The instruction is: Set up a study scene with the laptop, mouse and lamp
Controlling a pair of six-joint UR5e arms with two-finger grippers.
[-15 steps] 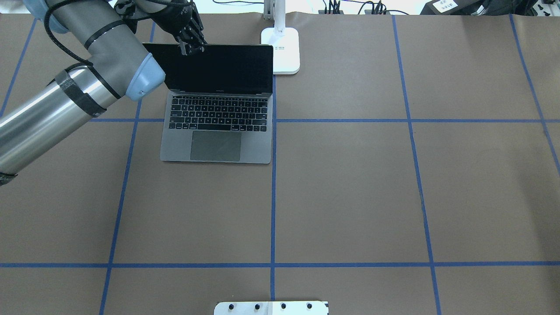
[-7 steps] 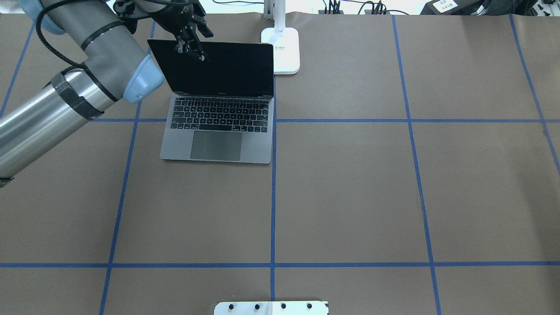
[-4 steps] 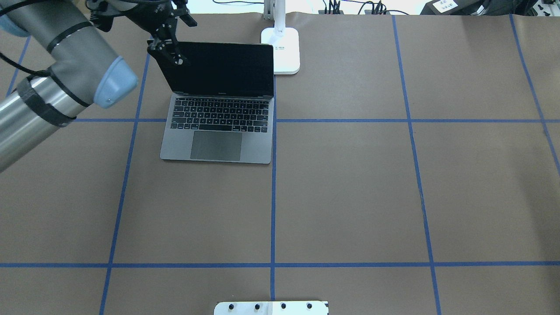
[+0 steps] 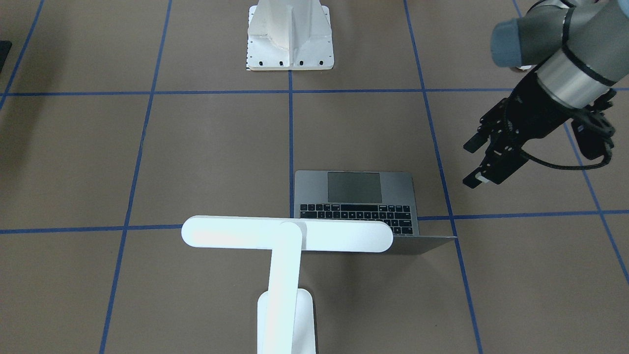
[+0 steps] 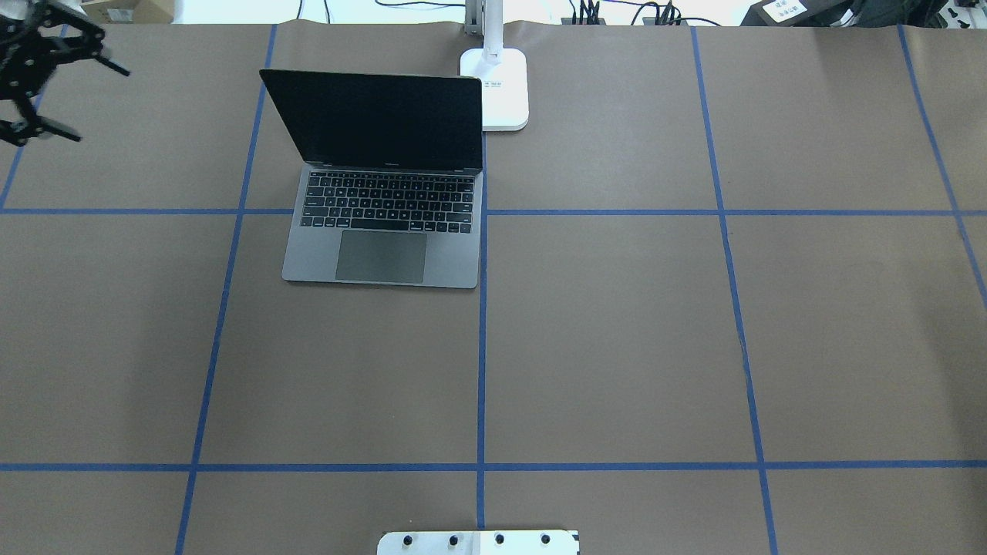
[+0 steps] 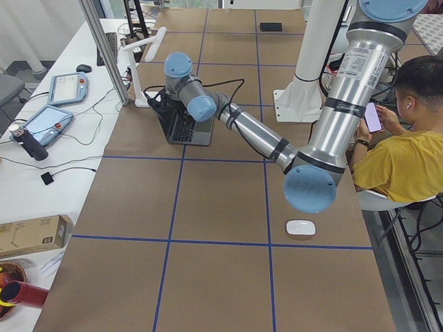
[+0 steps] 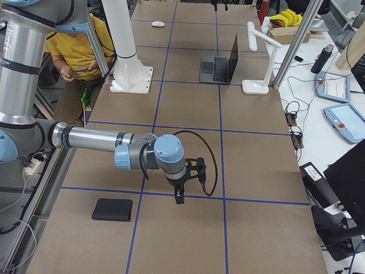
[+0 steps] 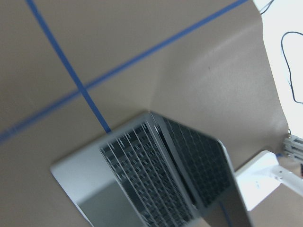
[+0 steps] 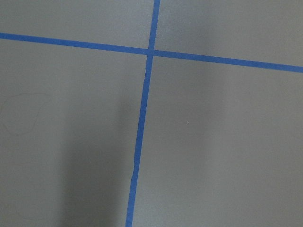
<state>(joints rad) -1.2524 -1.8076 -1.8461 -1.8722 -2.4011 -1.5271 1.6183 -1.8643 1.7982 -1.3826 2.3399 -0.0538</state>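
Note:
The laptop [image 5: 382, 223] stands open near the table's far edge, its dark screen upright; it also shows in the front view [image 4: 355, 196] and the left wrist view [image 8: 156, 179]. The lamp [image 4: 287, 235] stands just right of it, with its base [image 5: 505, 89] on the table. The mouse [image 6: 300, 227] lies far off by my left arm's base. My left gripper [image 5: 103, 106] is open and empty, raised well to the left of the laptop [image 4: 475, 162]. My right gripper [image 7: 179, 194] hangs over bare table; it is open and empty.
A white ribbed pedestal [image 4: 290, 37] stands at the table's near middle edge. A flat black mat [image 7: 113, 209] lies near my right arm. A person in a yellow shirt [image 6: 401, 152] sits beside the table. Blue tape lines cross the brown surface.
My left gripper has let go of the laptop lid's top edge, opened, and swung far left away from the laptop. The lid stays open.

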